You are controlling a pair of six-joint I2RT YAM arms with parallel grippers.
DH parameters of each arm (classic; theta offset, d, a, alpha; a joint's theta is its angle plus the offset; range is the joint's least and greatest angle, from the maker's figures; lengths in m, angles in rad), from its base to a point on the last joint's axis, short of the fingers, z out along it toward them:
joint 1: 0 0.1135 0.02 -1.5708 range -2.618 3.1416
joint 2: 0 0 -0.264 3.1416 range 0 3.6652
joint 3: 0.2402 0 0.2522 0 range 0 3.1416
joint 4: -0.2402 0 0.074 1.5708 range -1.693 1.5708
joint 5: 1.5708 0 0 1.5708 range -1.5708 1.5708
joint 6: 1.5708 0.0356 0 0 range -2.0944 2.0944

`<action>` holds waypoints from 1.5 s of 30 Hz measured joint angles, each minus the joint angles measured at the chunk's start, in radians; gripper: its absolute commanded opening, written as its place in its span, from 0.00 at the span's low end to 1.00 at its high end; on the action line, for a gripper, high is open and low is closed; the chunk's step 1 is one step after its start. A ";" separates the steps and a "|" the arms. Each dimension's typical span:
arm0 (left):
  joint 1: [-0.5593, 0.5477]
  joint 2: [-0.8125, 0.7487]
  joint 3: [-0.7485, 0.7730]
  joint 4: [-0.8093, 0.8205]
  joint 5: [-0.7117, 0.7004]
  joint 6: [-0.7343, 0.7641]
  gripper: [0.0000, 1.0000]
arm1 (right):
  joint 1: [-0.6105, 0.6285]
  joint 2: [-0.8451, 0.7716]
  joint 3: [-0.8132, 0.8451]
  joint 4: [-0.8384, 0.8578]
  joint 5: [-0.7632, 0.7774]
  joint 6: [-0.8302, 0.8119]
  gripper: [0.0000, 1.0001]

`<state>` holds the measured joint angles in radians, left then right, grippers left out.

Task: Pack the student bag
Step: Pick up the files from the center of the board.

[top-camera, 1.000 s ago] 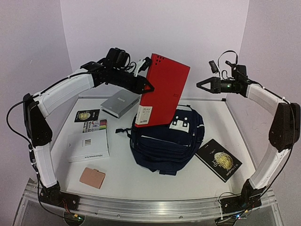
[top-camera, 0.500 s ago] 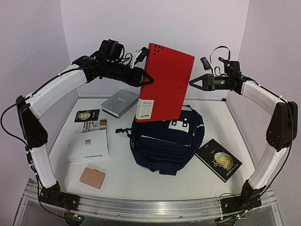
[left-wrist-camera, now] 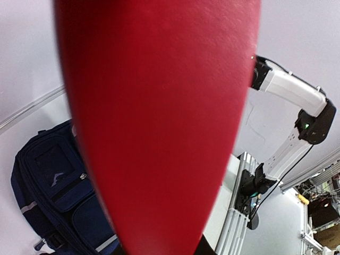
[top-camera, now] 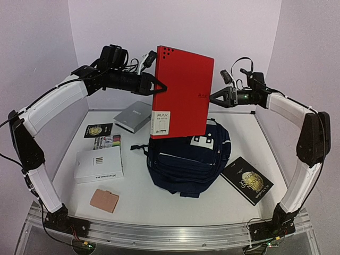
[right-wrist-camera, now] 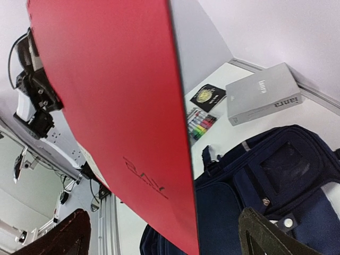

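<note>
The left gripper (top-camera: 162, 87) is clamped on the left edge of a red folder (top-camera: 181, 93), holding it upright in the air with its white label at the lower left corner. The right gripper (top-camera: 213, 98) has its fingers spread wide, with the tips just beside the folder's right edge; whether they touch it cannot be told. Below lies a white table (top-camera: 159, 204) enclosed by pale lilac walls. Compared with a second earlier, the folder sits higher and more nearly upright, and the right gripper has moved in towards it. The student bag (top-camera: 186, 159) rests on the middle of the table, directly under the folder, whose lower edge hides the top of the bag from the overhead camera. To the bag's left are a grey box (top-camera: 134, 117), a small black card (top-camera: 98, 129), a pack of markers (top-camera: 107, 142), a white book (top-camera: 99, 163) and a tan wallet (top-camera: 104, 200). A black book with a gold emblem (top-camera: 247, 179) lies to the bag's right.
</note>
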<state>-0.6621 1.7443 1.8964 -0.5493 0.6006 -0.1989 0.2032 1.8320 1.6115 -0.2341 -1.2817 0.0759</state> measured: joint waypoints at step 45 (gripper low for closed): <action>0.176 -0.142 -0.439 1.103 -0.351 -0.612 0.09 | 0.189 0.122 -0.104 1.166 0.244 1.273 0.98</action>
<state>-0.4865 1.6019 1.4576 0.5534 0.2497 -0.8111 0.3923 1.9544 1.5075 0.9317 -1.0376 1.3487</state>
